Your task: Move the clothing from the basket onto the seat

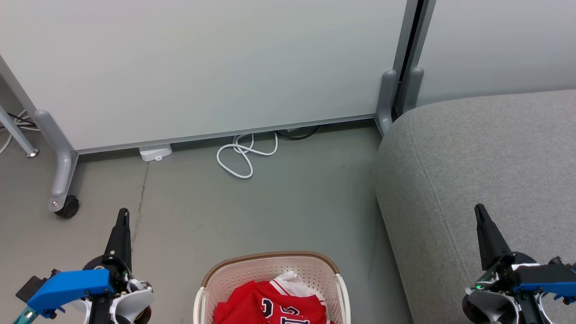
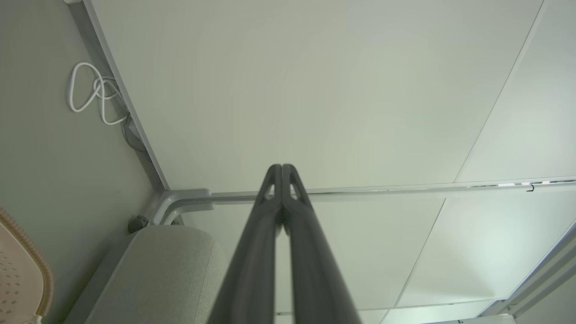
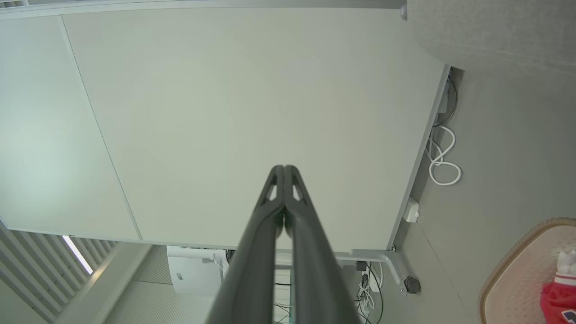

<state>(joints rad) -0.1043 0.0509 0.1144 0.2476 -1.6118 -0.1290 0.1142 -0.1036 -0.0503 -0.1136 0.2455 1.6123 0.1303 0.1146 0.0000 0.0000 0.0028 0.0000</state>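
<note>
The bright red sports clothing with white striped trim and black-and-white lettering (image 1: 270,306) lies bunched inside the cream-white perforated plastic basket with a brown braided rim (image 1: 270,257), at the bottom centre of the head view and cut by its lower edge. The large light-grey upholstered seat cushion (image 1: 486,162) takes up the right side of that view. It sits beside the basket, with a strip of grey floor (image 1: 292,202) between them, and the part of it in view carries no garment.

The left gripper (image 1: 122,215) stands at the lower left of the head view over the floor, and the right gripper (image 1: 480,210) at the lower right over the seat. Both pairs of long dark fingers are pressed together tip to tip with nothing between them, as each wrist view also shows. Both point toward the pale partition panel (image 1: 202,67) at the top.

By this, the task looks to be at its start: nothing is lifted and nothing delivered. What is left is to spread the jaws, reach into the basket, pinch the fabric, carry it right and lay it on the cushion. That may need repeating, since I cannot tell how many pieces the heap holds.
</note>
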